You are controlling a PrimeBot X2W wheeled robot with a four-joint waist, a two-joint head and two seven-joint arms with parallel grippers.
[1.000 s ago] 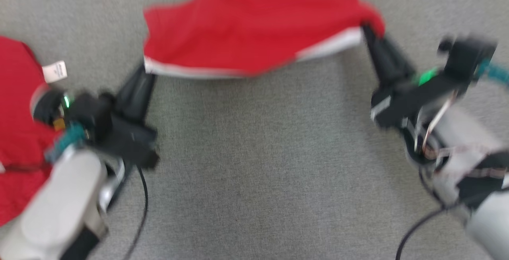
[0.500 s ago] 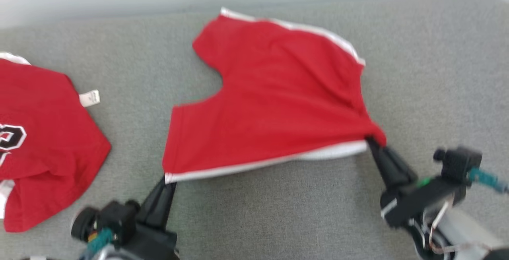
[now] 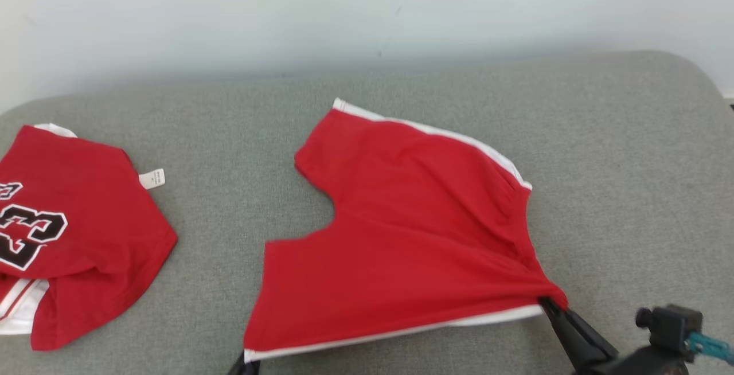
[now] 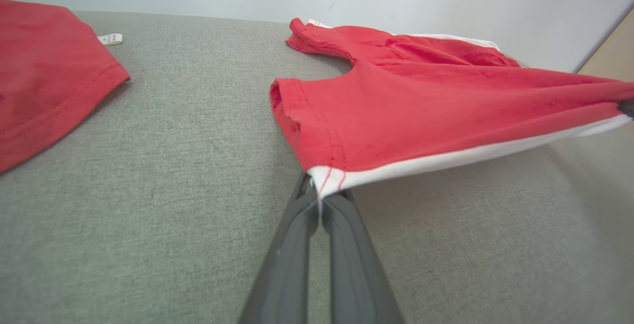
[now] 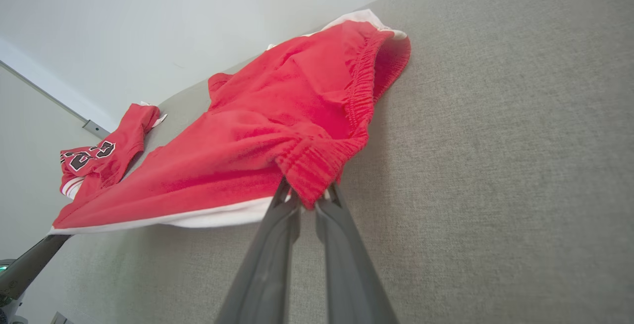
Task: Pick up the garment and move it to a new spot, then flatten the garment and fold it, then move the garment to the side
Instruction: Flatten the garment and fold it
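The red shorts look light and limp, a soft knit that sags and creases wherever it is unsupported and ought to slide easily over the grey fabric surface; the firmer places to hold seem to be the gathered elastic waistband and the stitched hem corners, which should be less apt to slip out of a pinch; the left end effector is clamped together on the hem corner at the end of the white side stripe, and the right end effector is clamped on a bunched waistband corner; the striped edge runs taut between the two, seemingly lifted a little, while the rest of the shorts spreads ahead of both sets of fingertips onto the surface; a red numbered jersey lies well apart, out past the left end effector.
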